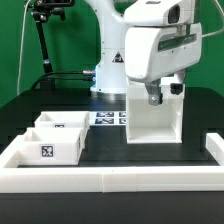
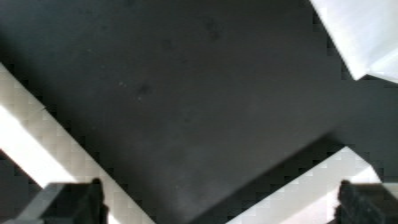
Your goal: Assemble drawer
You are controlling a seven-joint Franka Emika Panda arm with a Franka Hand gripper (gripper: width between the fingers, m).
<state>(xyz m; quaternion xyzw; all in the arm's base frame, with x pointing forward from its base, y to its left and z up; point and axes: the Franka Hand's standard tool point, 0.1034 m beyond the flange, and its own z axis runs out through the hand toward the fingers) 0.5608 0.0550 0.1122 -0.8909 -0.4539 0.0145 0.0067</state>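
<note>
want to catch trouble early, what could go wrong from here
1. The open claw hangs by the top edge of the housing. If it comes down slightly off, a finger could clip that edge and shove or tip the tall box.
2. The front tray and back tray sit close together, so grabbing one could nudge the other.

Exterior view frontal, slightly raised, facing arm (image 1: 116, 45), wrist view close over shared black table (image 2: 178, 100)
</note>
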